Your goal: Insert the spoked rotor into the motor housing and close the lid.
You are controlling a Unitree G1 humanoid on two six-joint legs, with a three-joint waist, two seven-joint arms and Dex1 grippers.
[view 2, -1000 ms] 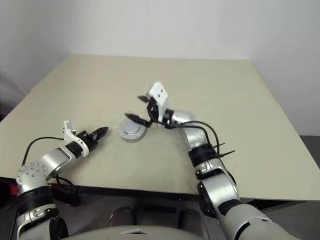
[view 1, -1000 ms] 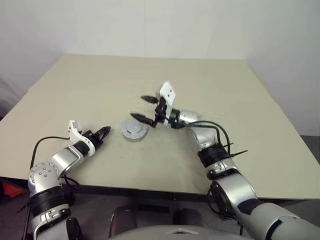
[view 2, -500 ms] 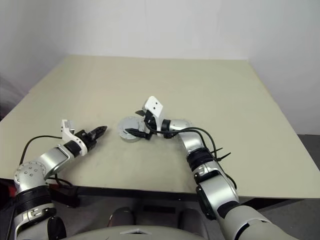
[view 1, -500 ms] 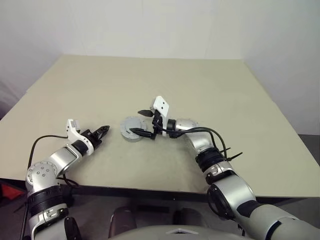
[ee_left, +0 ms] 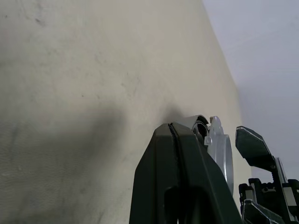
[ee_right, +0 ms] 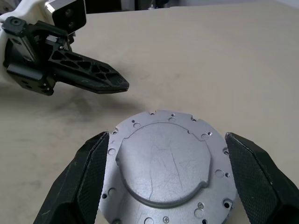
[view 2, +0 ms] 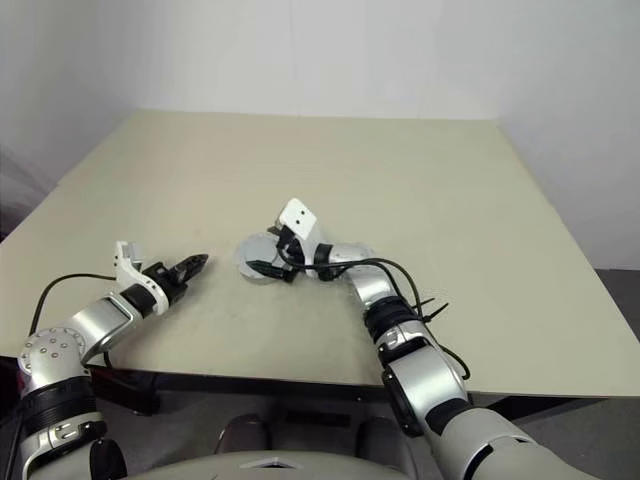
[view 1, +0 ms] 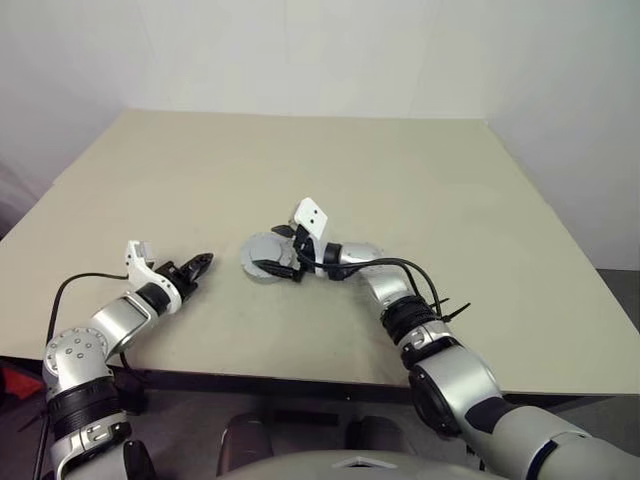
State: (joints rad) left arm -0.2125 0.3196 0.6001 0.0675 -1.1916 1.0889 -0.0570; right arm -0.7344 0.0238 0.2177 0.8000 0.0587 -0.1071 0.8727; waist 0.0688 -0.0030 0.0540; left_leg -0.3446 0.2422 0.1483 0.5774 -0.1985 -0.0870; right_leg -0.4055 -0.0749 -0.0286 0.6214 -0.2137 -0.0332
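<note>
Nearest to me, I note the left tool [view 1: 203, 262] clenched on nothing, its tip just above the beige worktop [view 1: 420, 180] near the front edge. Just beyond and to its right, I find the lid [ee_right: 168, 170] lying flat on the worktop, smooth grey face up with small holes around its rim. The right tool [ee_right: 170, 186] is spread wide, one finger [ee_right: 88, 175] on either side of the lid; contact I cannot confirm.

A bare beige table [view 1: 420, 180] stands against a white wall [view 1: 300, 50].
</note>
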